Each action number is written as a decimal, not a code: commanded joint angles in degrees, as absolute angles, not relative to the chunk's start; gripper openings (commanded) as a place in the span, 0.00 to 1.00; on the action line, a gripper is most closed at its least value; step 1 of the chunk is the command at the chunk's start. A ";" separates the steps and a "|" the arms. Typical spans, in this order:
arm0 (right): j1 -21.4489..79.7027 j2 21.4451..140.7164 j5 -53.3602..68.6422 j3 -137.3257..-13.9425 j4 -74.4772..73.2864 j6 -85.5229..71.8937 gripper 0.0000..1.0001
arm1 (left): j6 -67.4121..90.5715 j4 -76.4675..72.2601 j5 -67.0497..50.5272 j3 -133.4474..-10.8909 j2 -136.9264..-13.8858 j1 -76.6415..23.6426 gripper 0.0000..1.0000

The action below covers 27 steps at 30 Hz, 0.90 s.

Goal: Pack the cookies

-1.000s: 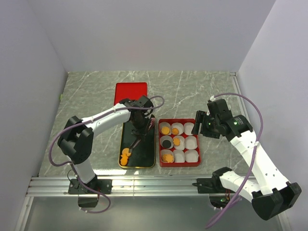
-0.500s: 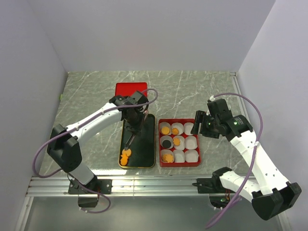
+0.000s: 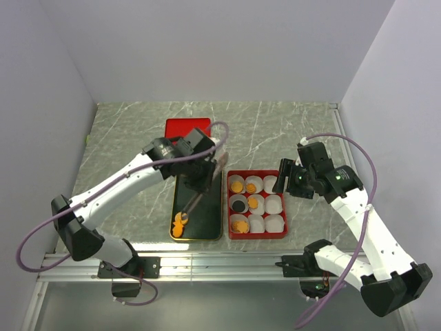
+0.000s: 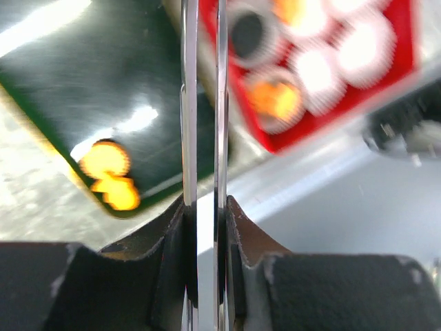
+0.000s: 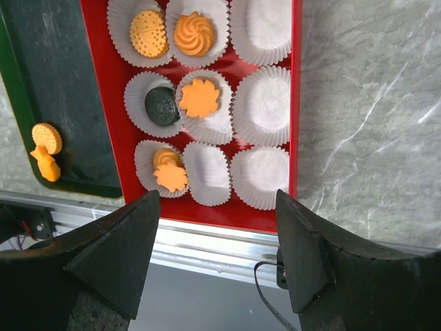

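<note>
My left gripper (image 3: 198,175) is shut on metal tweezers (image 3: 190,203) that slant down over the black tray (image 3: 207,227). Their tip ends close to two orange cookies (image 3: 179,224) at the tray's near left corner. In the left wrist view the tweezers' blades (image 4: 203,103) run up between my fingers, with the two cookies (image 4: 110,172) to their left. The red box (image 3: 234,233) holds white paper cups. Several hold cookies: an orange round (image 5: 149,33), a swirl (image 5: 193,33), a black one (image 5: 162,106), a flower (image 5: 199,98) and two more orange ones (image 5: 167,172). My right gripper (image 5: 217,255) is open and empty above the box.
A red lid (image 3: 187,129) lies on the table behind the black tray. Several paper cups (image 5: 265,107) in the box's right column are empty. The table's metal front rail (image 3: 220,262) runs just before the tray and box. White walls close in the sides and back.
My left arm's elbow has swung out to the left and lower, while its gripper and the tweezers stayed over the black tray. The right arm has not moved.
</note>
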<state>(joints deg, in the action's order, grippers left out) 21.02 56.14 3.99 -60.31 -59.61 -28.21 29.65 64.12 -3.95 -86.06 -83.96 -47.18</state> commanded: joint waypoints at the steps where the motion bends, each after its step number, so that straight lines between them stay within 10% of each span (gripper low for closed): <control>1: 21.18 55.19 3.69 -62.49 -58.62 -28.39 0.74 | 31.64 63.64 -8.26 -87.98 -82.00 -53.95 0.24; 27: 21.27 53.00 3.69 -62.14 -60.03 -29.00 0.75 | 44.47 36.13 -24.52 -66.36 -84.37 -69.87 0.27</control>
<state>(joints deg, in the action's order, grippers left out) 21.02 54.17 3.33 -62.59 -60.45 -28.71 43.20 42.50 -22.48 -67.09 -83.85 -69.54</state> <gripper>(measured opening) 0.746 0.274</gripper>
